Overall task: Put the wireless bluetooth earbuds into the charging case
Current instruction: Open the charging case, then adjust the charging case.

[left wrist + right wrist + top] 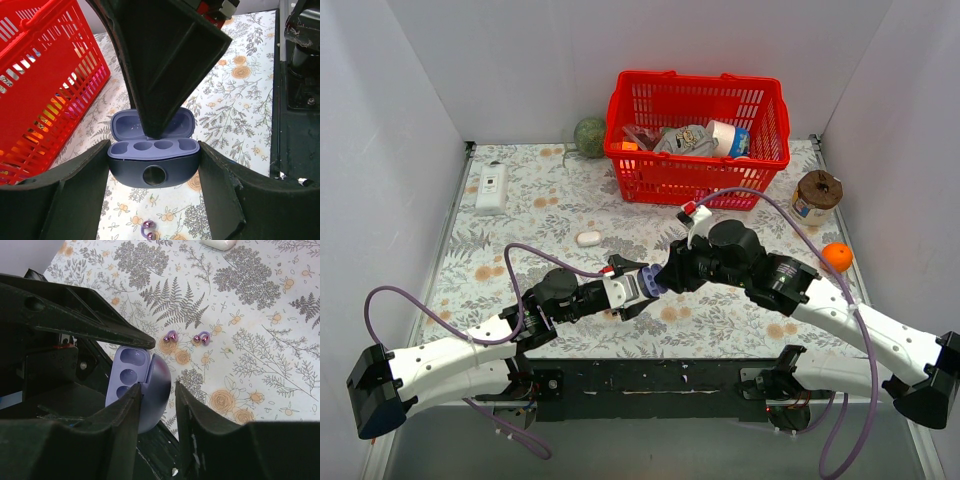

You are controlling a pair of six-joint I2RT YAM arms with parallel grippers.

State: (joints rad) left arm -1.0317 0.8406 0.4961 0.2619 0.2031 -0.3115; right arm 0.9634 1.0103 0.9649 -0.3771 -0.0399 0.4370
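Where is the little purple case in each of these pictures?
Top view: the charging case sits low in the middle.
Left wrist view: case dead centre, lid open, gripped by the left claw.
Right wrist view: case left of centre, at the tips of the right claw.
Shared landmark: the flowery tablecloth, seen in all three.

One of the right fingers [165,75] hangs over the open charging case [154,172], covering the middle of its lid, and the left fingers [65,200] wall in both ends. The earbuds [171,336] lie on the surface [260,300], free toward the upper right of the right wrist view. The case crowds their lower left.
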